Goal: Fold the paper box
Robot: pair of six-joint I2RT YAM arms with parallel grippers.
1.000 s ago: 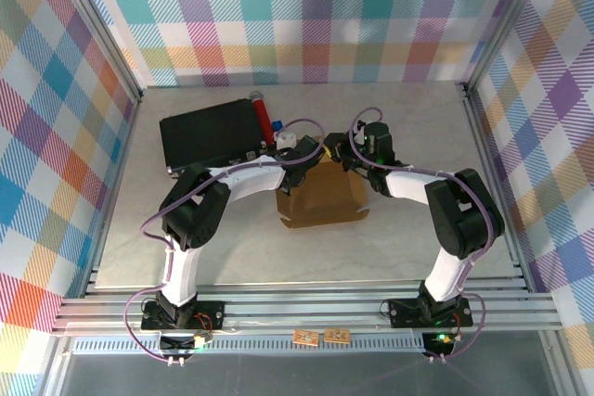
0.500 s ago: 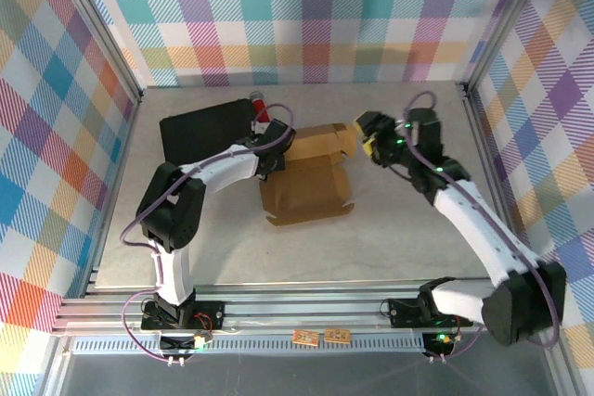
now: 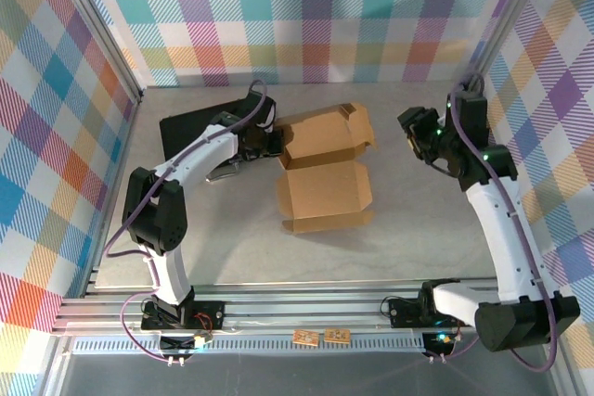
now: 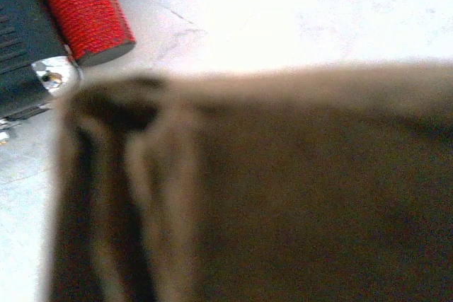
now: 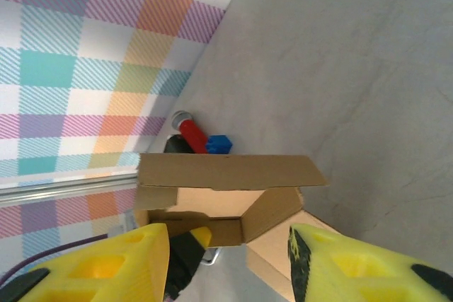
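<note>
Brown paper box point(image 3: 325, 197), lid raised, desk point(image 3: 418, 248) centre, left pincer point(image 3: 269, 141) clamped on its 10 o'clock edge, right pincer point(image 3: 414, 134) parted, empty, 2 o'clock.

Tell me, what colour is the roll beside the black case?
The roll is red, clearest in the left wrist view.

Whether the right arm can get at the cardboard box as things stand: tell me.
Probably yes: the right pincer hangs open beside the box, with only bare table between them.
</note>
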